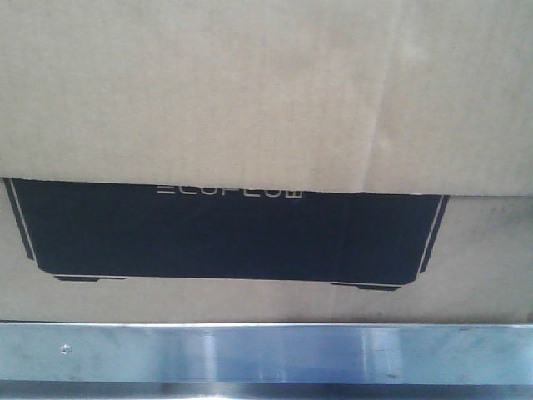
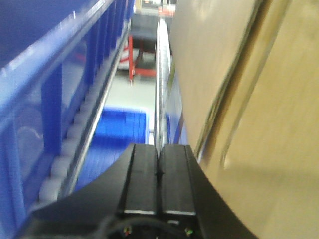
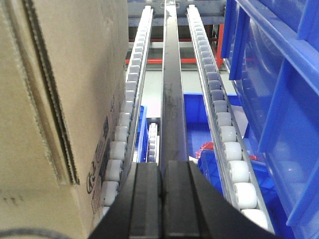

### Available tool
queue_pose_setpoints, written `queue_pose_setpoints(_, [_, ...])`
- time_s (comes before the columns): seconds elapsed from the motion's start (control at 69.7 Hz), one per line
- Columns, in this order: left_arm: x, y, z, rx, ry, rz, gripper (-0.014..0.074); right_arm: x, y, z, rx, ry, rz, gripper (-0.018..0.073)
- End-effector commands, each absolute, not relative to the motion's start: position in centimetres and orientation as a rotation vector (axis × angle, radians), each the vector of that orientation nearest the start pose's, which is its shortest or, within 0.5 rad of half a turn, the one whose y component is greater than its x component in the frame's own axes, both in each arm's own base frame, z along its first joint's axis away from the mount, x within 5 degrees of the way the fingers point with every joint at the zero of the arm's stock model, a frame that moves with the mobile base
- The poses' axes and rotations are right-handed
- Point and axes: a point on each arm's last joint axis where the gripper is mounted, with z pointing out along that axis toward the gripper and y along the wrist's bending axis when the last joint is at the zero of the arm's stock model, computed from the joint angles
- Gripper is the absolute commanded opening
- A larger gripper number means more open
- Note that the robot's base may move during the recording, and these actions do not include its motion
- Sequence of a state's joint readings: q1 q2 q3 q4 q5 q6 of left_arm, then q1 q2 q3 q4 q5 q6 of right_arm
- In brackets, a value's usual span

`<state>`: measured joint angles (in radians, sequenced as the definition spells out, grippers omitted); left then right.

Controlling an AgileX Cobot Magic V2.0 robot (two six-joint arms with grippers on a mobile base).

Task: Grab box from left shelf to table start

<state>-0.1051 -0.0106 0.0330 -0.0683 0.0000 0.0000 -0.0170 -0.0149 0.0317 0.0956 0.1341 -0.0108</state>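
The brown cardboard box (image 1: 266, 92) with its black trapezoid print and white ECOFLOW lettering fills the front view, just behind the silver metal front rail (image 1: 266, 354) of the shelf. In the left wrist view my left gripper (image 2: 159, 149) is shut and empty, with the box's side (image 2: 259, 99) close on its right. In the right wrist view my right gripper (image 3: 162, 167) is shut and empty, with the box's other side (image 3: 55, 89) close on its left. The box rests on white roller tracks (image 3: 124, 129).
Blue plastic bins stand outside each gripper: one on the left (image 2: 45, 89) and one on the right (image 3: 279, 99). More blue bins (image 2: 119, 134) lie on the level below. A second roller track (image 3: 224, 134) and a dark centre rail (image 3: 172, 99) run away from me.
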Motion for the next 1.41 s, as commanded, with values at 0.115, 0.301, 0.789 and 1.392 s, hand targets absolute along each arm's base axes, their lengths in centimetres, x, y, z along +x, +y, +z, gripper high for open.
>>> queue_pose_setpoints(0.115, [4.8, -0.3, 23.8, 0.000, 1.203, -0.147, -0.0099, 5.6, 0.0, 19.8, 0.073, 1.544, 0.058, 0.0058])
queue_pose_setpoints(0.301, [3.5, -0.3, 28.4, 0.015, 1.142, -0.142, -0.0097, 5.6, 0.0, 19.8, 0.073, 1.544, 0.058, 0.0058])
queue_pose_setpoints(0.789, [2.7, -0.3, 36.0, 0.056, 1.210, -0.100, 0.0226, 5.6, 0.0, 19.8, 0.073, 1.544, 0.058, 0.0058])
queue_pose_setpoints(1.392, [9.7, -2.6, 44.2, 0.116, 1.902, -0.295, 0.0328, 5.6, -0.1, 20.0, 0.073, 1.526, 0.057, 0.0058])
